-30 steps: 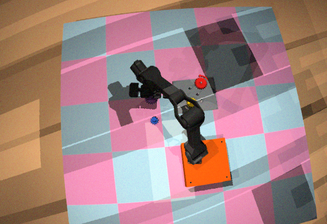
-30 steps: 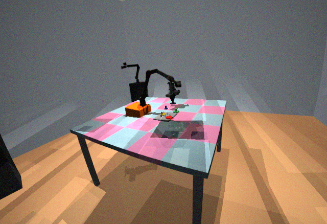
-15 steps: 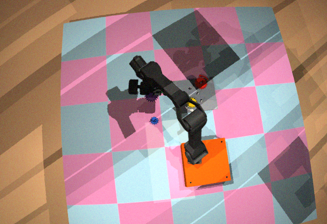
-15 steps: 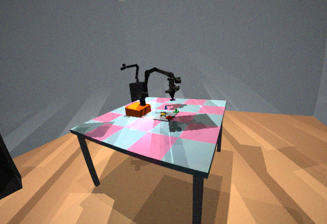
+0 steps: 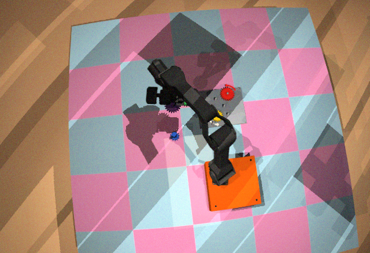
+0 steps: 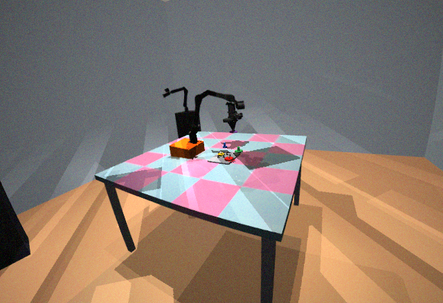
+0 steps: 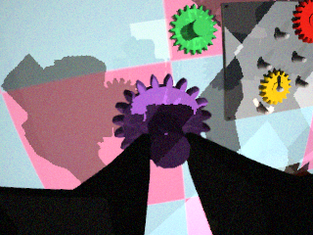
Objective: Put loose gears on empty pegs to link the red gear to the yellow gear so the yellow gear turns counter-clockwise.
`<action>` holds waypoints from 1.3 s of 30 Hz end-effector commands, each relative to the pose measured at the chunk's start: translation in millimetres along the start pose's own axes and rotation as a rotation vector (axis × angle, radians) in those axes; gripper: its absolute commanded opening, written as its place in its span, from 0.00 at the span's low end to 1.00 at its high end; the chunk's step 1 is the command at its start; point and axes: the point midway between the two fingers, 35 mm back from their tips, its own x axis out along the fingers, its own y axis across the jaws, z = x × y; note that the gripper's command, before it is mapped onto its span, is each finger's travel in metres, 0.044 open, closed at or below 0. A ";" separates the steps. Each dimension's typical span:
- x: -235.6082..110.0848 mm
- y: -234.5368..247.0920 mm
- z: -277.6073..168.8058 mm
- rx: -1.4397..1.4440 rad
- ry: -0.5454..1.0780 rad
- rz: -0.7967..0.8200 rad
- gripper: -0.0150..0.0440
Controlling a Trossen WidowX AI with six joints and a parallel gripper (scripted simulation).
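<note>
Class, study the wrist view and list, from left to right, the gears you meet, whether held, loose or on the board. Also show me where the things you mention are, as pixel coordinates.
Purple gear (image 5: 172,107) (image 6: 233,131) (image 7: 166,98) → green gear (image 5: 185,103) (image 6: 238,150) (image 7: 205,30) → yellow gear (image 5: 217,118) (image 6: 221,154) (image 7: 269,90) → red gear (image 5: 225,93) (image 6: 228,158) (image 7: 304,24)

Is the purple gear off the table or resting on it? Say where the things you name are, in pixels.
Off the table: the purple gear (image 5: 172,107) (image 6: 233,131) (image 7: 166,95) hangs in the end effector (image 6: 233,130) (image 7: 167,141), above the tabletop in the exterior view.

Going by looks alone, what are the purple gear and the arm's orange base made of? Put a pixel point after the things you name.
Purple gear (image 5: 172,107) (image 6: 233,131) (image 7: 163,99): probably matte plastic; its color is even, with no metallic glint.
Orange base (image 5: 239,184) (image 6: 184,147): perhaps painted metal or plastic, fairly smooth; it shows flat, uniform color and crisp edges, which leaves either possible.
</note>
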 end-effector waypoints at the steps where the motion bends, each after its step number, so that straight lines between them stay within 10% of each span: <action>1: 2.0 -7.8 4.7 -0.002 0.001 -0.002 0.25; 39: 36.2 -89.7 43.1 -0.002 0.001 -0.009 0.25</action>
